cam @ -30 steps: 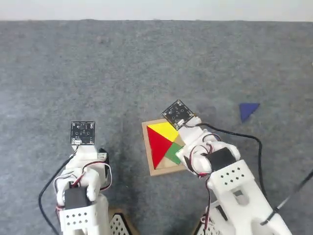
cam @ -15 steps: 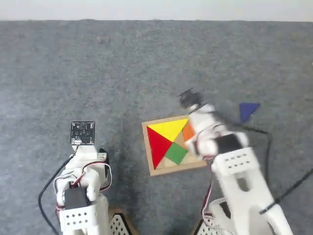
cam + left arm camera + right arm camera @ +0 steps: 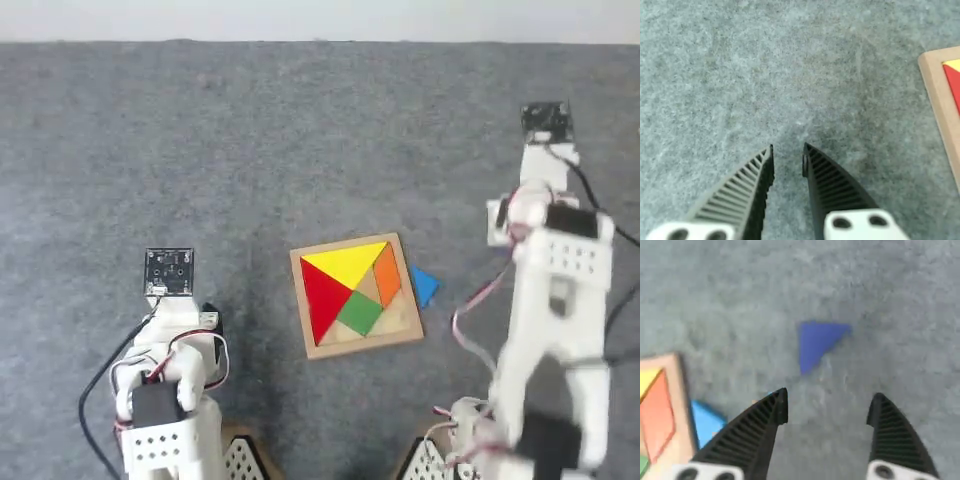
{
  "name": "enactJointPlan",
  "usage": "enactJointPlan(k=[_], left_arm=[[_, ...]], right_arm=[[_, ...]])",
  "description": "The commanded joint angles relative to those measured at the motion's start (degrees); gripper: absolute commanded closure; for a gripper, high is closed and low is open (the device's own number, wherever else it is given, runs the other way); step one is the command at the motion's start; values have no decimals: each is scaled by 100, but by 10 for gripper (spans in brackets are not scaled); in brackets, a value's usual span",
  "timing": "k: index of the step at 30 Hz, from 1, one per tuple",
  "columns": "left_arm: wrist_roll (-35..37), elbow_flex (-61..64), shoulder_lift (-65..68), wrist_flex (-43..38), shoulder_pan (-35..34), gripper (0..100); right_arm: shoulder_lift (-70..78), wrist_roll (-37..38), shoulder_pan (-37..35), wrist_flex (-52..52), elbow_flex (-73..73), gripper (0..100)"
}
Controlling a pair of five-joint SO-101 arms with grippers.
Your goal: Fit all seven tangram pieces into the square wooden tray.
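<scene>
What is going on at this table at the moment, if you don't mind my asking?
Two robot arms are filling a square wooden tray with tangram pieces. The yellow piece, red piece, green piece and orange piece lie in it. A light blue piece lies on the grey mat beside the tray. The right arm's tool hovers open near the dark blue triangle. The left arm's tool holds nothing, slightly open over bare mat.

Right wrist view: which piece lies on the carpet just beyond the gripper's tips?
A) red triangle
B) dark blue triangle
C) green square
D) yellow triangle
B: the dark blue triangle lies on the carpet ahead of the right gripper, outside the wooden tray.
</scene>
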Motion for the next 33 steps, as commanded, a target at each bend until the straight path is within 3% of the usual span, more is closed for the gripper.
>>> enactJointPlan(k=[1, 6, 14, 19, 33], left_arm=[[-9, -75, -114, 18, -26, 907], [-9, -75, -114, 18, -26, 907], [-9, -75, -114, 18, -18, 907], [-9, -75, -114, 18, -26, 907], [-9, -75, -114, 18, -26, 907]], right_arm=[[1209, -624, 75, -295, -1143, 738], [2835, -2066, 22, -259, -2418, 803], [4892, -2752, 84, 734, -4510, 782], [5578, -2866, 145, 1288, -5292, 782], [6035, -2822, 4, 1305, -5407, 780]])
